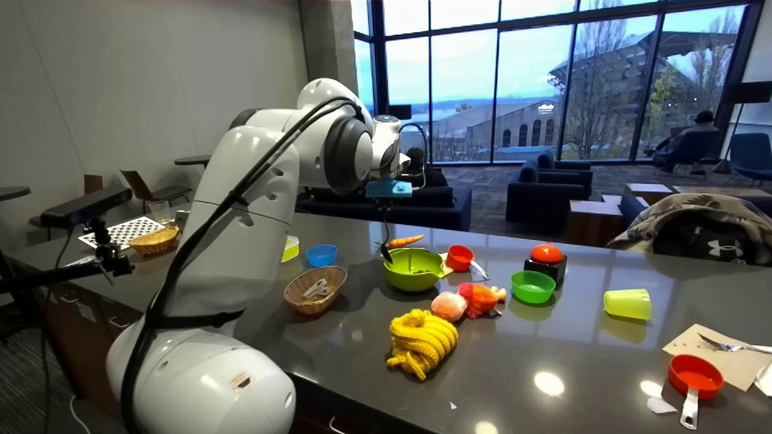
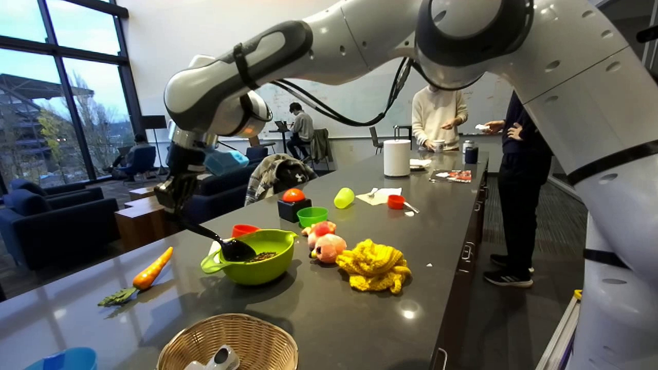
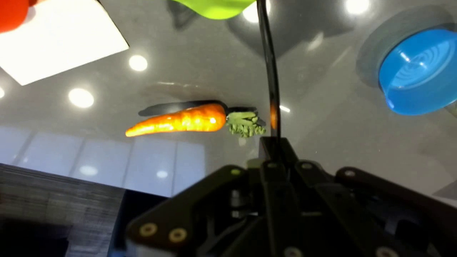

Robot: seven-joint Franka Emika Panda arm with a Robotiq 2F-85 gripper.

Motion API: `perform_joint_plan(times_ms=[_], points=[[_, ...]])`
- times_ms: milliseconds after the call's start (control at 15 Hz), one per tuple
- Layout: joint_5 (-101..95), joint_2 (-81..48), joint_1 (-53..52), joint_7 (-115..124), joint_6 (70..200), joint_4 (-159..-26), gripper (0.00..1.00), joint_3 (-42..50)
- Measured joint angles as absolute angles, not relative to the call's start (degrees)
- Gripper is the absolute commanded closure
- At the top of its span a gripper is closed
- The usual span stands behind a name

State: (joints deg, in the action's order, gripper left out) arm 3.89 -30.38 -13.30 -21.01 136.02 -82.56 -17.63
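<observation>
My gripper is shut on the thin handle of a black ladle, which reaches away from the fingers in the wrist view. The ladle's dark head is at the handle side of a lime-green bowl, tilted over its rim; whether it touches the bowl I cannot tell. Small brown bits lie inside the bowl. Only a green edge of the bowl enters the wrist view. An orange carrot with a green top lies on the counter beside the bowl, below the gripper.
A blue cup and a wicker basket with white items stand near the bowl. Around it are a red measuring cup, a plush toy, yellow knitting, a green cup and a red-topped button box.
</observation>
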Motion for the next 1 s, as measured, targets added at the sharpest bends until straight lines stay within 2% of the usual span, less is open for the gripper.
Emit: perform_joint_plan(times_ms=[733, 1000], points=[[8.86, -19.23, -7.25, -19.99, 164.8, -102.08, 0.99, -17.59], [24.67, -13.56, -1.75, -23.56, 169.57, -108.03, 0.99, -24.42]])
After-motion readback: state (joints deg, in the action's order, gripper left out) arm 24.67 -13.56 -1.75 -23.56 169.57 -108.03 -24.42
